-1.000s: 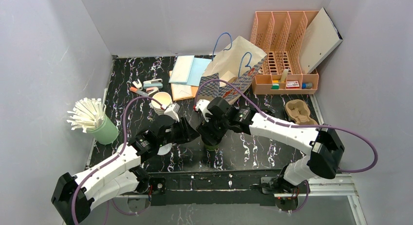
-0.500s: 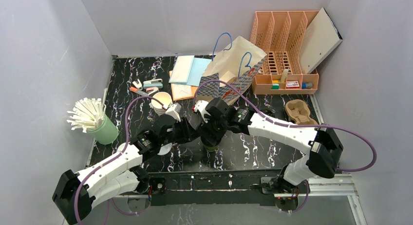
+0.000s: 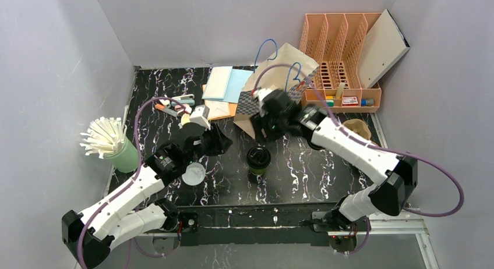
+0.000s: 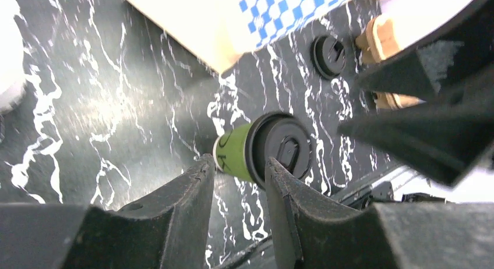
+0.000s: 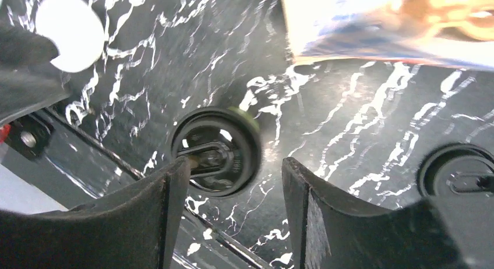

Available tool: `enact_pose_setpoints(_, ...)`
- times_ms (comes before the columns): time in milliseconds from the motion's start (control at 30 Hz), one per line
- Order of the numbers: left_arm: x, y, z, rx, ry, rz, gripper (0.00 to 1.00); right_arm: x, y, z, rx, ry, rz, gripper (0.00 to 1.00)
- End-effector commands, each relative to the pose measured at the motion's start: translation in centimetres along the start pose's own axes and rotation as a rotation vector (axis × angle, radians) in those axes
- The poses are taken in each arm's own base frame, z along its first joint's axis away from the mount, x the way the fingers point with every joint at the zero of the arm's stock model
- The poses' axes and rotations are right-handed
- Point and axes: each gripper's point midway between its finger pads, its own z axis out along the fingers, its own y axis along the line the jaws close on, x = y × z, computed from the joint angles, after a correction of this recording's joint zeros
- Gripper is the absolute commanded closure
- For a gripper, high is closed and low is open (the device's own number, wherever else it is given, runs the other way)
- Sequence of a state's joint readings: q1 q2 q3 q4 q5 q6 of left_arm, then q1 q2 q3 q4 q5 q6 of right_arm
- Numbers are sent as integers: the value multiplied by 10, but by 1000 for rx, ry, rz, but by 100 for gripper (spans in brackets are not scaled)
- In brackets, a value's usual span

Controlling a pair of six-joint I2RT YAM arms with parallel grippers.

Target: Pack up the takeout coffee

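Observation:
The takeout coffee (image 3: 258, 158), a green cup under a black lid, stands upright near the table's front middle. It also shows in the left wrist view (image 4: 236, 155) and from above in the right wrist view (image 5: 215, 149). My left gripper (image 3: 218, 142) hovers to its left, apart from it. Its fingers (image 4: 239, 164) are open with only table between them, the cup beyond their tips. My right gripper (image 3: 267, 128) hangs behind the cup, near the checked paper bag (image 3: 279, 77). It is open (image 5: 236, 162) and empty.
A white lid (image 3: 193, 173) lies front left. A loose black lid (image 5: 460, 173) lies right of the cup. A green holder of straws (image 3: 122, 155) stands at the left edge. Papers (image 3: 224, 85) and an orange organizer (image 3: 341, 59) are at the back, a pulp cup carrier (image 3: 356, 129) at the right edge.
My right gripper has risen off the cup and drawn back toward the bag, its jaws narrowing. My left gripper has risen too. The lidded cup now stands uncovered.

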State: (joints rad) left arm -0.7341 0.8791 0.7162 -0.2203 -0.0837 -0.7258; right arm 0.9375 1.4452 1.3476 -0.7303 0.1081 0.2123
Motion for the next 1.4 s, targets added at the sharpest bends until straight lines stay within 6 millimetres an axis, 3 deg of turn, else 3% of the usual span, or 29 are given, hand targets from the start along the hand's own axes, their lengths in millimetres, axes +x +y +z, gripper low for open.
enact_pose_setpoints(0, -37, 4, -9, -94, -73, 97, 64, -15, -28, -42, -64, 32, 266, 34)
enact_pose_setpoints(100, -52, -1, -10, -102, -100, 111, 64, -16, -39, -53, -39, 22, 282, 31)
enact_pose_setpoints(233, -54, -8, -6, -77, -99, 109, 62, -14, -23, -62, -126, -62, 193, 13)
enact_pose_setpoints(367, -46, -11, 1, -52, -67, 88, 61, 1, -8, -51, -105, -52, 86, 2)
enact_pose_setpoints(600, -28, 2, 5, -31, -39, 8, 61, 24, 15, -17, -15, 6, -126, 2)
enact_pose_setpoints(767, -22, 13, 4, -51, -20, -1, 59, 28, 14, 2, 39, 38, -180, 2)
enact_pose_setpoints(1367, -20, 23, -3, -79, -6, 18, 59, 37, 23, 35, 9, 103, -217, 3)
